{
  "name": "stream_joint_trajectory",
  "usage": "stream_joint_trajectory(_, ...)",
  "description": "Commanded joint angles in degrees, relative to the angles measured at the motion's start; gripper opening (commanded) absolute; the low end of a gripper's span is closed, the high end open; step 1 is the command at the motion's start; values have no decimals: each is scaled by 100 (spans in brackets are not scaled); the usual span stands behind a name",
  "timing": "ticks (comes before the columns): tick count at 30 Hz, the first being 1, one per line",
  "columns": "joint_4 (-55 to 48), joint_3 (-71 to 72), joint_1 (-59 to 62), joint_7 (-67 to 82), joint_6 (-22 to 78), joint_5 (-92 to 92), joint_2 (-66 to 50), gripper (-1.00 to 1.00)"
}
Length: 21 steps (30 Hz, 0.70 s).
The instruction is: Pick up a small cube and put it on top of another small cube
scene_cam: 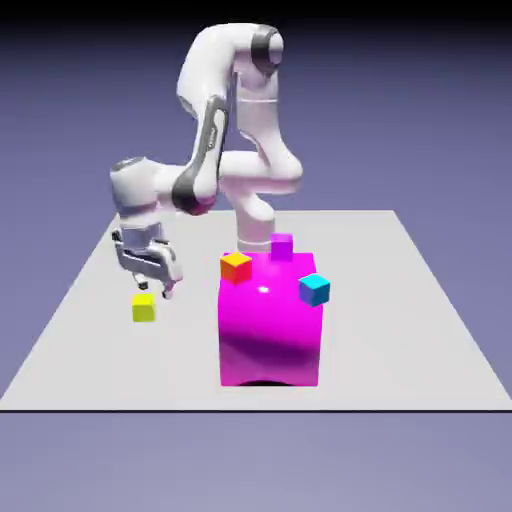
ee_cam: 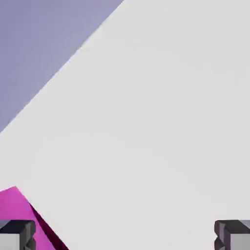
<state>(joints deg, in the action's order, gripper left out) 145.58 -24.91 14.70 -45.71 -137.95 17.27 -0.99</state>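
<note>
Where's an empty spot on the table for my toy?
In the exterior view, the table looks bare along its right side, between the big magenta block and the right edge. Another bare patch lies between the yellow cube and that block. It's crowded around the block's top, with orange, blue and small magenta cubes.

Brightly lit over the pale table [scene_cam: 400, 340] in the exterior view, fading to near black along the top of the frame. Glossy on the magenta block [scene_cam: 270, 325], with a small white glint near its upper middle and darker shading lower down. Bleached almost white in places on the arm [scene_cam: 205, 70]. Evenly bright and nearly textureless across the table in the hand view, slightly soft along its edge at upper left, deeply shaded on the block's narrow side at lower left.
</note>
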Motion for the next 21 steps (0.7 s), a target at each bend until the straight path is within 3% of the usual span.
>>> stream_joint_trajectory(1,-95,-154,134,-20,223,107,-208,0)
stream_joint_trajectory(9,-823,-1329,877,-173,1924,921,-1795,0)
stream_joint_trajectory(14,-593,-740,1081,398,1155,1784,-2568,0)
stream_joint_trajectory(15,-592,-740,1081,398,1155,1784,-2568,-100)
stream_joint_trajectory(21,-971,-1065,759,-252,2207,772,-1609,-100)
